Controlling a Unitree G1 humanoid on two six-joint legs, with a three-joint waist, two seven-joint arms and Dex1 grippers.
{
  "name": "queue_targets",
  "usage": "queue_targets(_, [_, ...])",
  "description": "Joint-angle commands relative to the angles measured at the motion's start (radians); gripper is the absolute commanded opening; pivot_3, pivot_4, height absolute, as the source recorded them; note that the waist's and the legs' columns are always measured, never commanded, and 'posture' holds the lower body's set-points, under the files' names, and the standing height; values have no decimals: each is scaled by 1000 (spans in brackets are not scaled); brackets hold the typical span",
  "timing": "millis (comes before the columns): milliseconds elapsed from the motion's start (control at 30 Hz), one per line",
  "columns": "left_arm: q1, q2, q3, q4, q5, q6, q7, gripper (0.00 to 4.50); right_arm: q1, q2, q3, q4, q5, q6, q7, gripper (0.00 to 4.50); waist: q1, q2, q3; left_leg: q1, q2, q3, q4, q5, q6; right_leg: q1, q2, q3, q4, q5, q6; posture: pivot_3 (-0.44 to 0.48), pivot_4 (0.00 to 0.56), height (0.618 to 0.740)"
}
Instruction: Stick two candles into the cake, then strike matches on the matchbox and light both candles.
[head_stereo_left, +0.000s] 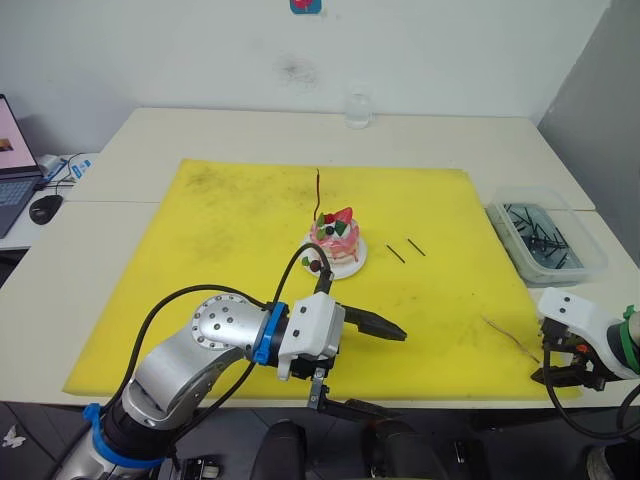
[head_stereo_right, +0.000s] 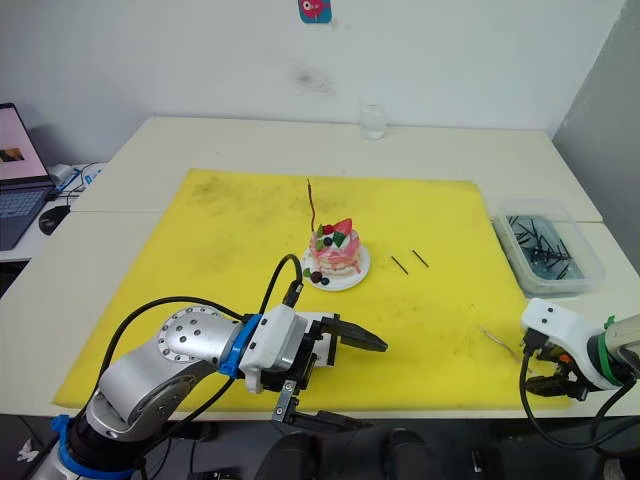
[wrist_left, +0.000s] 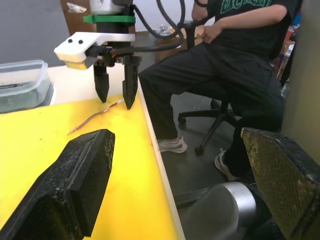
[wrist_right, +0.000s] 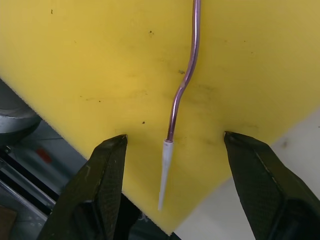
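Here, right gripper gapes — straddling a candle.

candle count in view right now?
2. One candle stands upright in the cake. The other candle lies flat on the yellow mat near its front right corner, its pale end between the open fingers of the right claw, not gripped.
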Motion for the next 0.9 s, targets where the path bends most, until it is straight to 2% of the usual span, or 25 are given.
queue_targets(33, [7, -3, 0, -19, 3, -24, 1, 4500, 7, -10, -13, 1, -12, -2, 1, 3179, 0, 0, 0, 0, 0, 0, 0, 0, 0, 0, 0, 0, 0, 0, 0, 0, 150, 729])
queue_targets(667, [-5, -32, -22, 3, 22, -38, 12, 4500, 59, 1, -83, -28, -4, 67, -19, 3179, 1, 0, 0, 0, 0, 0, 0, 0, 0, 0, 0, 0, 0, 0, 0, 0, 150, 729])
queue_targets(733, [-10, -43, -13, 0, 1, -20, 24, 4500, 58, 10, -83, -39, 1, 76, -25, 2646, 1, 0, 0, 0, 0, 0, 0, 0, 0, 0, 0, 0, 0, 0, 0, 0, 150, 729])
queue_targets(900, [-19, -50, -9, -2, -8, -1, 33, 4500, 52, 33, -79, -74, 14, 102, -41, 871, 1, 0, 0, 0, 0, 0, 0, 0, 0, 0, 0, 0, 0, 0, 0, 0, 150, 729])
